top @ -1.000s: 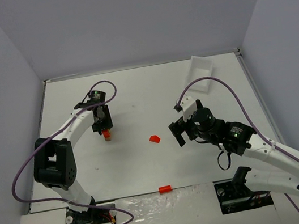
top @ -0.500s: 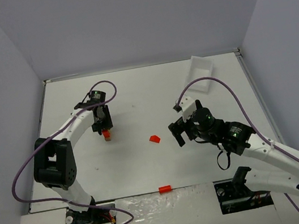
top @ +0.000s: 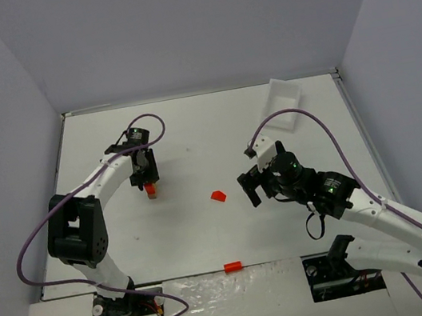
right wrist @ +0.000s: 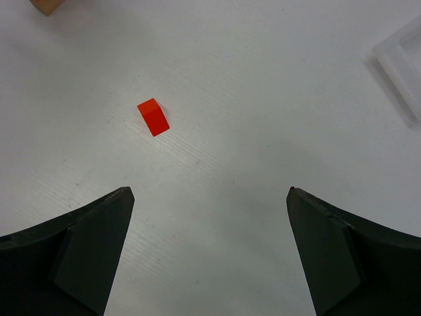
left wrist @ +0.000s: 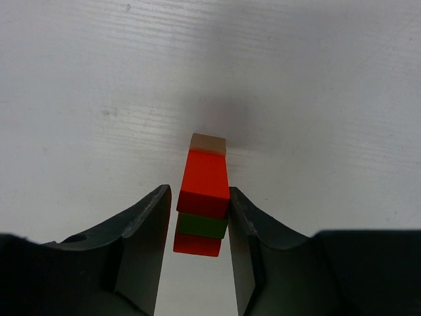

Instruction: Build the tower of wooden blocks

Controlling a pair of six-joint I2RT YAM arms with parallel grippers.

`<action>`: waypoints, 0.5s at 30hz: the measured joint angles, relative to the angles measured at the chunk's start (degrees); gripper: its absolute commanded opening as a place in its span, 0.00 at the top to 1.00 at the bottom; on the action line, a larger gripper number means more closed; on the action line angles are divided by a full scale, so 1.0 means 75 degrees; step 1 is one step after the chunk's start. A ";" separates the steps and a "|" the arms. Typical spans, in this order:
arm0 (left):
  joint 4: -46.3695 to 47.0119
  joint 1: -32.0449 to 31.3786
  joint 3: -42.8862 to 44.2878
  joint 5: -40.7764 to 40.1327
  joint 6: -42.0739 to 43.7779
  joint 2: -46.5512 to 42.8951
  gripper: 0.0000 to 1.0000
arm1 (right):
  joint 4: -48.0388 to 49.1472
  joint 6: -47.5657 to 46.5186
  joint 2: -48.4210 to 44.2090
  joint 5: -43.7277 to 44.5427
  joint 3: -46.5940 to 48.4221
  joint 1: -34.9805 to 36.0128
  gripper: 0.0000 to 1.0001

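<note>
Left gripper (top: 148, 178) is at about 10 o'clock from the centre of the table (top: 191, 137), pointing down over the wood block tower (top: 150, 190). In the left wrist view the tower stands upright between the fingers (left wrist: 148, 230), with four layers readable: tan at the base, then red, lime green, and red on top. The jaws flank the upper layers very closely, the right one seemingly against the red and the left with perhaps a sliver of gap. I cannot tell whether this is a pinch or a grip just let go. The stack looks straight, with only slight offsets between layers. A loose red block (top: 218, 196) lies alone near table centre, roughly 4 o'clock from the tower and well apart from it. A second red block (top: 232, 267) sits on the near edge at 6 o'clock. Right gripper (top: 250, 188) hangs just beside the central block at its 3 o'clock, jaws spread wide and holding nothing; in its wrist view the block lies ahead at about 11 o'clock, not between the jaws. White tray (top: 282, 97) is at 1 o'clock by the far edge. Judgement: the tower is partly built, four up and two red pieces not yet stacked, if both belong to it. The central block looks the likely next pick.
</note>
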 measured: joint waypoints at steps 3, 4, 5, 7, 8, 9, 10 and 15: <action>-0.0002 0.0000 0.0000 0.0018 0.0000 0.0000 0.65 | 0.0000 0.0000 0.0003 -0.0002 0.0000 0.0000 0.00; -0.0003 0.0000 0.0000 0.0023 0.0000 0.0000 0.65 | 0.0000 0.0000 0.0006 -0.0003 -0.0002 0.0000 0.00; -0.0003 0.0000 0.0000 0.0025 0.0000 0.0000 0.65 | 0.0000 0.0000 0.0007 -0.0004 -0.0003 0.0000 0.00; -0.0005 0.0000 0.0000 0.0025 0.0000 0.0000 0.65 | 0.0000 -0.0002 0.0011 -0.0015 -0.0001 0.0000 0.00; -0.0006 0.0000 0.0000 0.0025 0.0001 0.0000 0.66 | 0.0000 -0.0003 0.0012 -0.0031 -0.0001 0.0000 0.00; -0.0007 0.0000 0.0000 0.0025 0.0002 0.0000 0.69 | 0.0000 -0.0003 0.0013 -0.0048 -0.0002 0.0000 0.00; -0.0009 0.0000 0.0000 0.0025 0.0002 0.0000 0.70 | 0.0000 -0.0003 0.0016 -0.0058 0.0000 0.0000 0.00; -0.0020 0.0000 0.0000 0.0025 0.0015 0.0000 0.71 | 0.0000 -0.0003 0.0070 -0.0082 0.0000 0.0000 0.00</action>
